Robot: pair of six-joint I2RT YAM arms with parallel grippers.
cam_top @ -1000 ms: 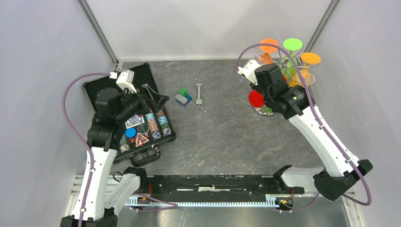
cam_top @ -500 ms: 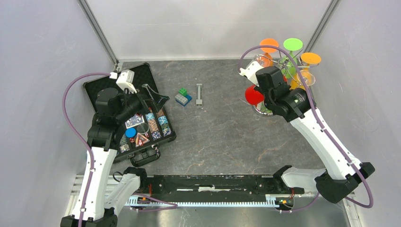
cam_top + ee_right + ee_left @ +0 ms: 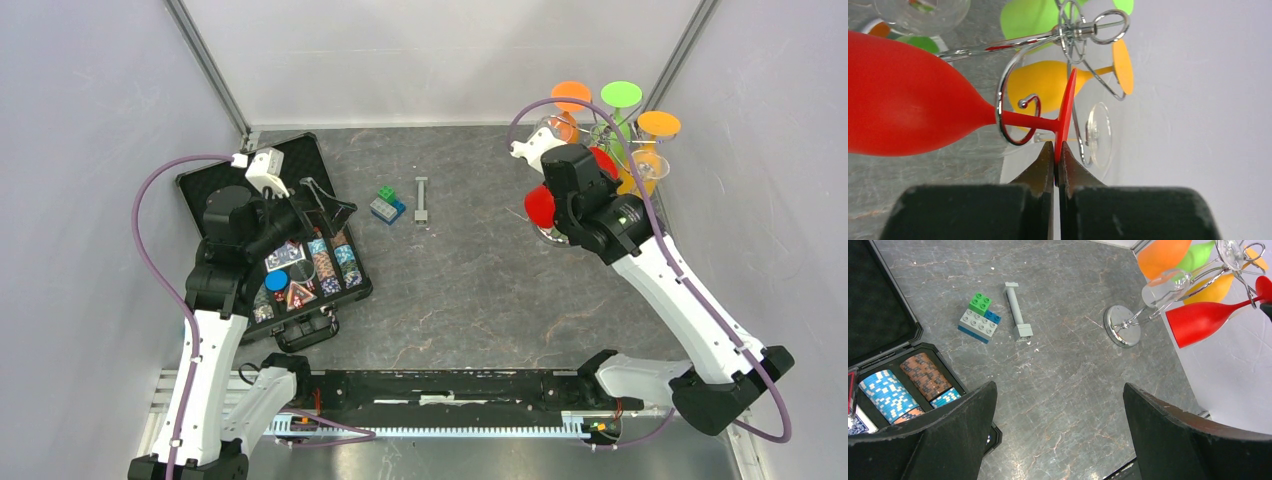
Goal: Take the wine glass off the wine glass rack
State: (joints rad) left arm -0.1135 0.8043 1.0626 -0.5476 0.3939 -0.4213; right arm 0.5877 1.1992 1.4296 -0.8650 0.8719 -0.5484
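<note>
**Right gripper (image 3: 1055,156) clamped on the foot of the opaque red wine glass (image 3: 908,107)**
You're pinching the thin foot disc edge-on, likely so the stem can slide sideways out of the curled arm of the silver wire wine glass rack (image 3: 1122,326), which stands at two o'clock on the table. Your left gripper (image 3: 1058,390) gapes wide at nine o'clock. From above, your arm hides the grip.

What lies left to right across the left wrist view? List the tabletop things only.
poker chips → toy brick block → grey bar → round base of the wine glass rack → red wine glass
</note>
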